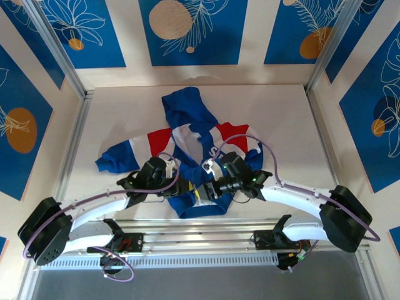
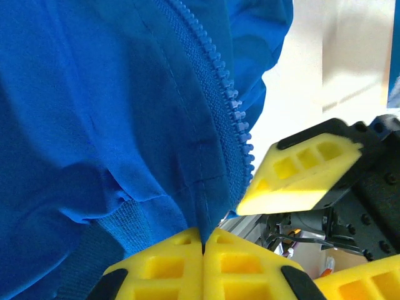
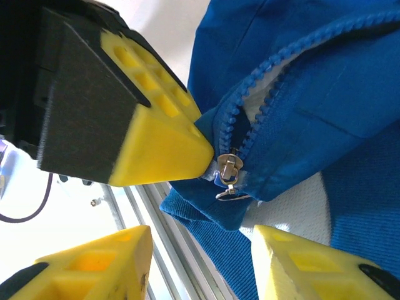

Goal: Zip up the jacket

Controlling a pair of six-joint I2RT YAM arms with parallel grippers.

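A white worktop is sitting inside walls carrying blue panels with leaf drawings and orange discs. The jacket is lying at the middle of the worktop, its hood pointing at the far wall and its hem pointing at the arm bases. Red and white panels are showing on both sides of its front. The left hand is resting at the jacket's hem, its two yellow fingers pressed together and pinching blue fabric at the bottom end of the zipper teeth. The right hand is hovering at the same hem from the opposite side, its fingers standing spread apart. The zipper slider is sitting at the bottom of the jacket's front opening, just beyond the gap between those fingers, with its pull tab hanging down. Above the slider the two rows of teeth are parting. One left-hand fingertip is sitting just beside the slider.
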